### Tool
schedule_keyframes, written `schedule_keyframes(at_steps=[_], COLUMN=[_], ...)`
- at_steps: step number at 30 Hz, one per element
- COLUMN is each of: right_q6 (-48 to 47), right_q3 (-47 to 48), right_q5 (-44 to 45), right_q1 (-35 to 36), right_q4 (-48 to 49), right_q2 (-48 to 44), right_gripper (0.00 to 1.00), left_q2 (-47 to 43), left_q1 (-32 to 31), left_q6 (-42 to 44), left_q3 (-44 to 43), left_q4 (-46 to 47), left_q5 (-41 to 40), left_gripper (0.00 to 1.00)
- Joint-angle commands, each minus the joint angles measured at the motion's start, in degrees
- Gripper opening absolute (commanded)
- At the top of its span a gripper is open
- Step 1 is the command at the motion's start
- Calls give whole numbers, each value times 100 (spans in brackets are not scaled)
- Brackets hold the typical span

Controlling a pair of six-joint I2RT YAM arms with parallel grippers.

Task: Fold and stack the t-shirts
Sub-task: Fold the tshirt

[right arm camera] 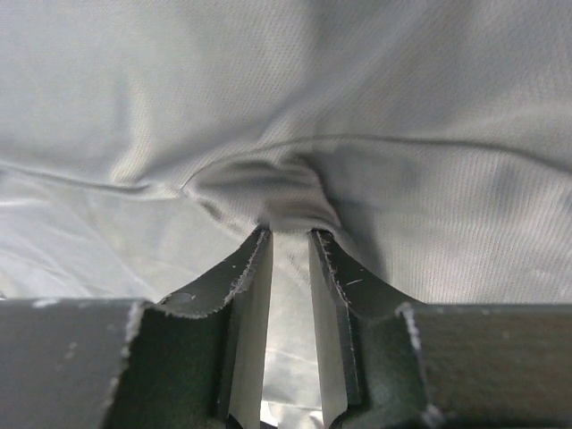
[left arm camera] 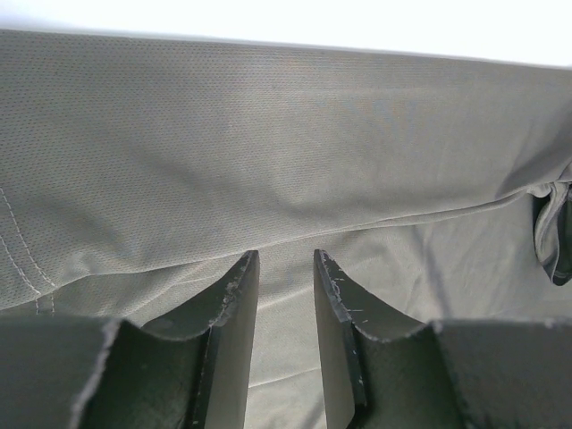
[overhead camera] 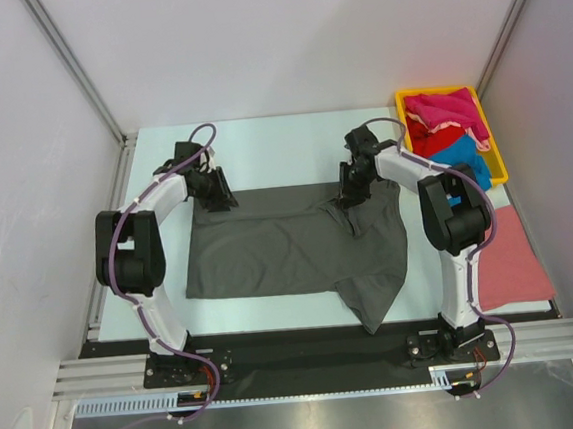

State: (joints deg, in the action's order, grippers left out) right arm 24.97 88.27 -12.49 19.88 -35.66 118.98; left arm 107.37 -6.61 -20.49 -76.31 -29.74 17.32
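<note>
The dark grey t-shirt (overhead camera: 280,255) lies mid-frame, long axis left to right; the right gripper (overhead camera: 351,194) is part open over a pucker at its upper right; the left gripper (overhead camera: 216,193) sits at its upper left corner, jaws nearly together, grip uncertain.

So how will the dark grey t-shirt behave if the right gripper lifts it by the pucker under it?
Probably floppy: the dark grey t-shirt puckers around the right gripper instead of rising flat. It looks thin, so likely light, yet its spread on the table may cause drag. The hanging parts would likely sag and fold.
</note>
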Motion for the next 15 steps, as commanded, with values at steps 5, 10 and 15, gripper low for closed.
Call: schedule_keyframes(at_steps=[5, 10, 15], right_q6=[104, 280, 315], right_q3=[-81, -143, -143], right_q5=[-182, -535, -456], right_q1=[7, 7, -37], right_q4=[85, 340, 455], right_q2=[-507, -376, -217], right_gripper=[31, 30, 30], left_q2=[12, 12, -15], left_q1=[64, 72, 81], left_q6=[45, 45, 63], left_q3=[-50, -59, -33], left_q4=[82, 73, 64], left_q5=[166, 166, 157], left_gripper=[36, 36, 36])
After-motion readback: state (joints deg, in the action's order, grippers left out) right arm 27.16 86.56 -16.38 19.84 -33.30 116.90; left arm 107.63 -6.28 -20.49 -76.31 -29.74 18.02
